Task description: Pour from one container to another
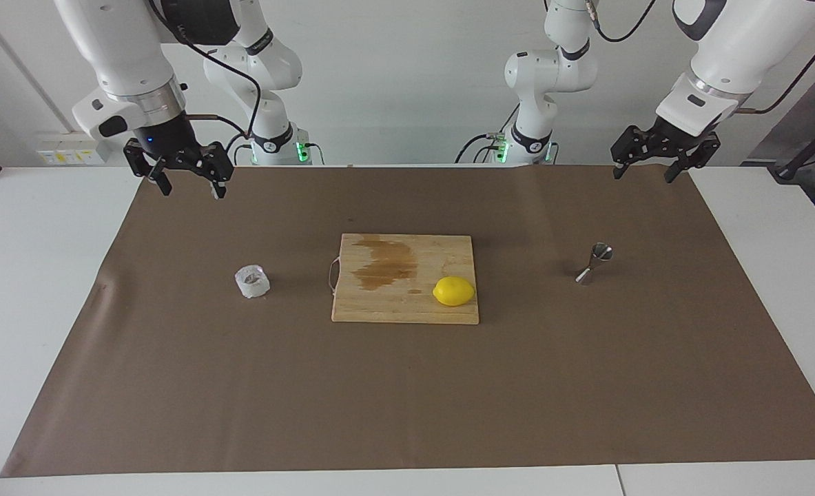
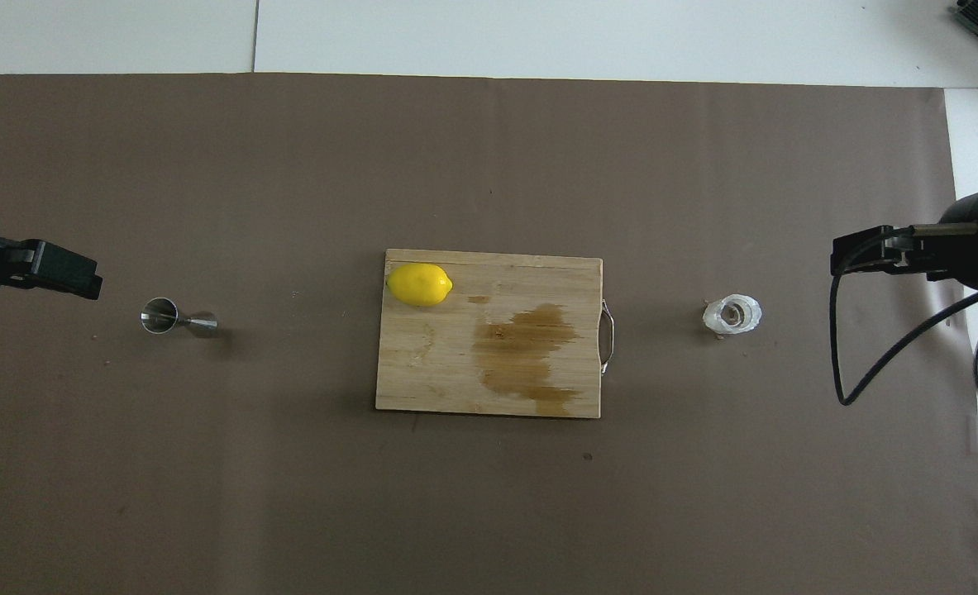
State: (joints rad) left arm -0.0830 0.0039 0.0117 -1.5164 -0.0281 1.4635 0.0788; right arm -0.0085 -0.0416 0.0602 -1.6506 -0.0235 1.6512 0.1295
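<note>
A brown sheet (image 1: 407,386) covers the tabletop (image 1: 35,275). A wooden cutting board (image 1: 393,303) with a dark stain lies at its centre, a lemon (image 1: 454,291) on it, between the two vessels. The clear cup (image 1: 252,282) stands toward the right arm's end, the steel jigger (image 1: 594,262) toward the left arm's end. The right pincer (image 1: 190,180) and the left pincer (image 1: 645,167) hang released, raised, grasping nothing.

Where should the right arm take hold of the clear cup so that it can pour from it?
Likely by its side wall, the jaws level and straddling the body below the rim. The clear cup stands upright, squat and open-topped, so a side grip allows tipping. The right gripper, open, hangs above its end of the table.
</note>
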